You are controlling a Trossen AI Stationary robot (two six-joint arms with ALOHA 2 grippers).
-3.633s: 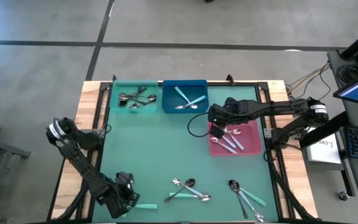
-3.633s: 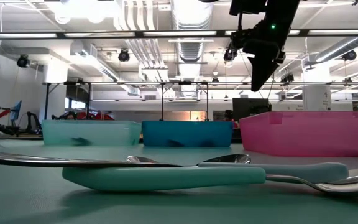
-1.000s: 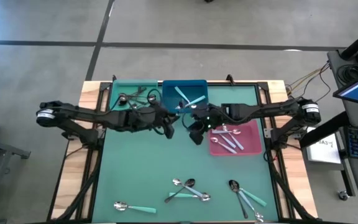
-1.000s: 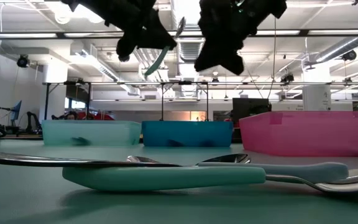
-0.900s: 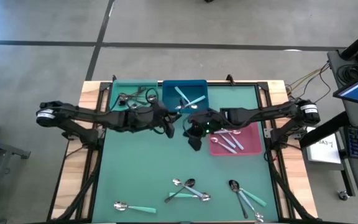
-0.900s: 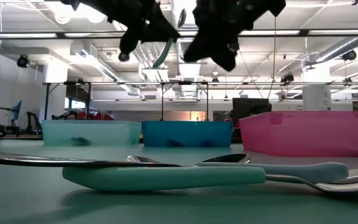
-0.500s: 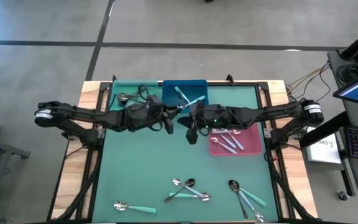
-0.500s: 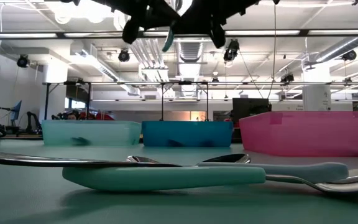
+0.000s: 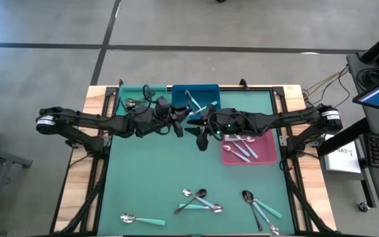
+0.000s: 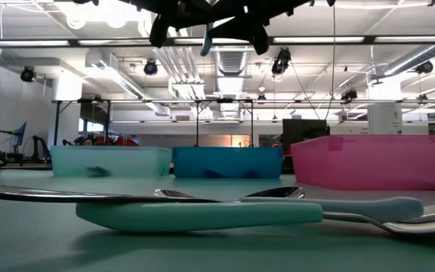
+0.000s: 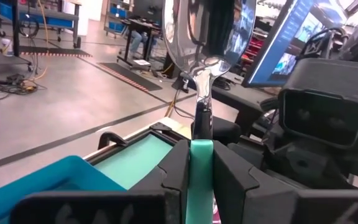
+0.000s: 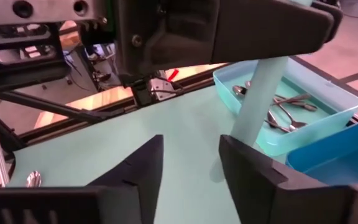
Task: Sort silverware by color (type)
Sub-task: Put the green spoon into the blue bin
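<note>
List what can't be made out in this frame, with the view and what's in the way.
- High view: the spoon in the left end effector is mostly covered by both arms.
- Low view: contents of the pink bin are hidden by its wall; both end effectors are cut off by the top edge.
- Right wrist view: the handle's upper end is hidden behind the left end effector.
- Left wrist view: the bowl is cut by the top edge.

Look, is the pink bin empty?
No, the high view shows several spoons lying inside the pink bin.
</note>
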